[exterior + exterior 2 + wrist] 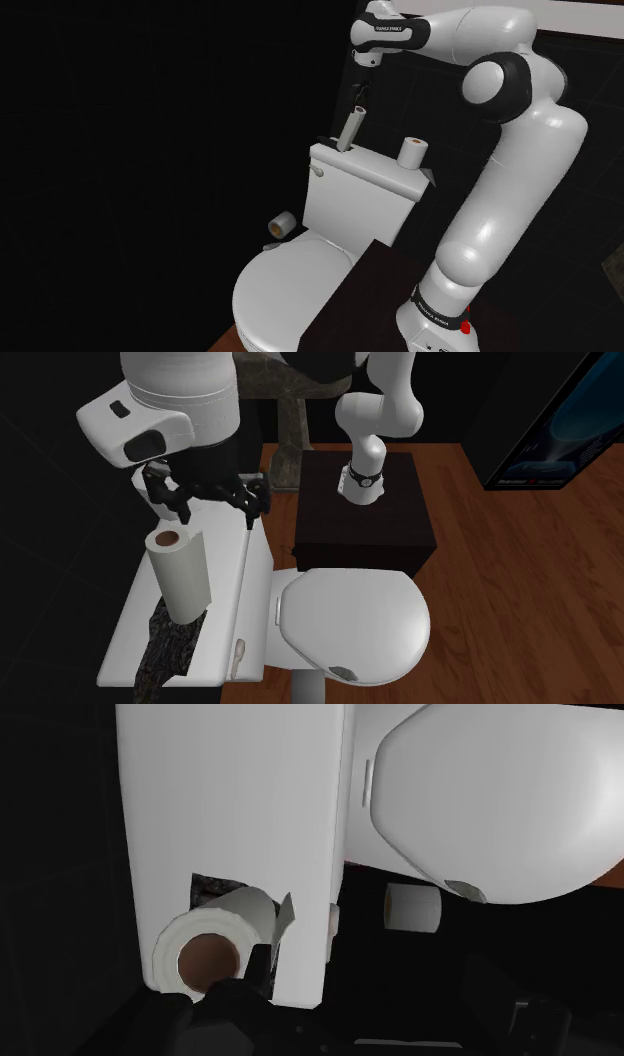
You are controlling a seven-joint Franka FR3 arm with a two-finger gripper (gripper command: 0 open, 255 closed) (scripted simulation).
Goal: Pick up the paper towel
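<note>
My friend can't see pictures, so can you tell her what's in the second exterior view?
A white paper towel roll stands on the toilet tank, with the robot's black tool open above it. Beside them are the closed toilet lid and the arm's dark stand on a wooden floor.

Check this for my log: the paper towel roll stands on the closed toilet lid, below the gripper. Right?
No: the paper towel roll stands on the tank top, not the closed toilet lid, below the gripper, as the second exterior view shows.
</note>
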